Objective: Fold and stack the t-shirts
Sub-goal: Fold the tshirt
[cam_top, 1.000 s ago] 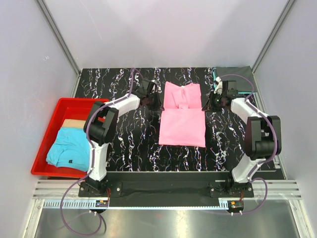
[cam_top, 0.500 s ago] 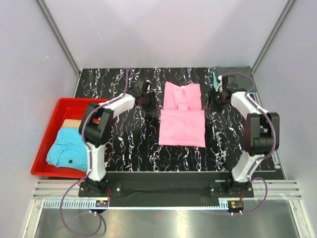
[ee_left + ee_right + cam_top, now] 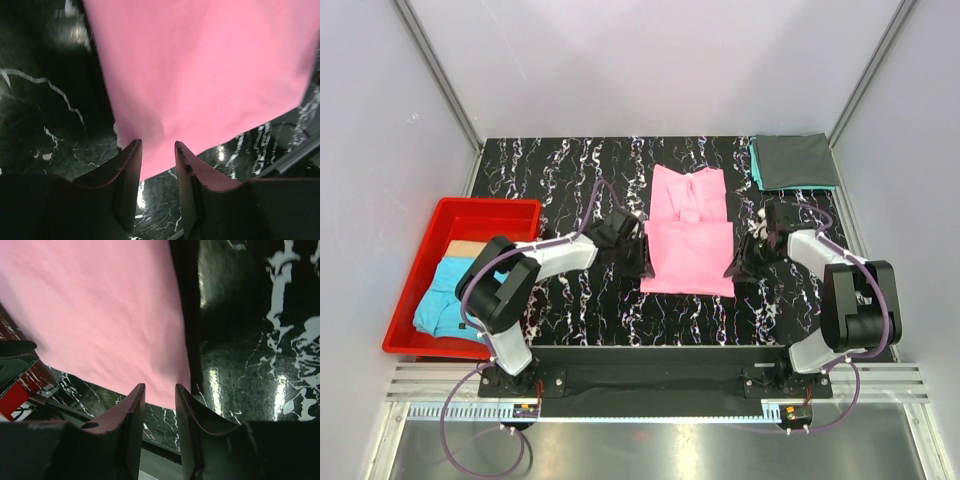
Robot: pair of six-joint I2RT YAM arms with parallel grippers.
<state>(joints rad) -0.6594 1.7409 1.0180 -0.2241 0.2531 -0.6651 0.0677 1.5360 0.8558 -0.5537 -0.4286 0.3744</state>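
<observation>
Bright pink cloth: a pink t-shirt (image 3: 688, 245), lying flat at the middle of the black marbled table (image 3: 570, 300). Partly folded, by the look of it, with sleeves turned in over the far half, collar toward the far edge, and the near half a smooth rectangle.

Flanked at its 2 near corners by the left gripper (image 3: 638, 258) and the right gripper (image 3: 740, 262), each low over the table and just beside the hem. Spread a little at the fingers in both wrist views, with a narrow gap and a near corner of the pink cloth lined up with it. No visible pinch on the cloth; impossible to tell whether the hem's edge already sits inside either gap.

Likely step: shifting the shirt a little toward the near edge, then moving the hands back to the far half, with the near half left flat. To do it well, move both sides together and by the same amount. Keep the cloth lightly taut between the hands and the edge square, to avoid a skewed shirt.

Both arms stretched forward and bent inward, wrists angled at the shirt from either side, roughly mirrored.

Further out: a folded dark grey t-shirt (image 3: 795, 160) at the far right corner, stacked on a teal t-shirt (image 3: 756, 168) showing only as an edge. At the left, a red bin (image 3: 480, 205) holding a crumpled light blue t-shirt (image 3: 455, 295).
</observation>
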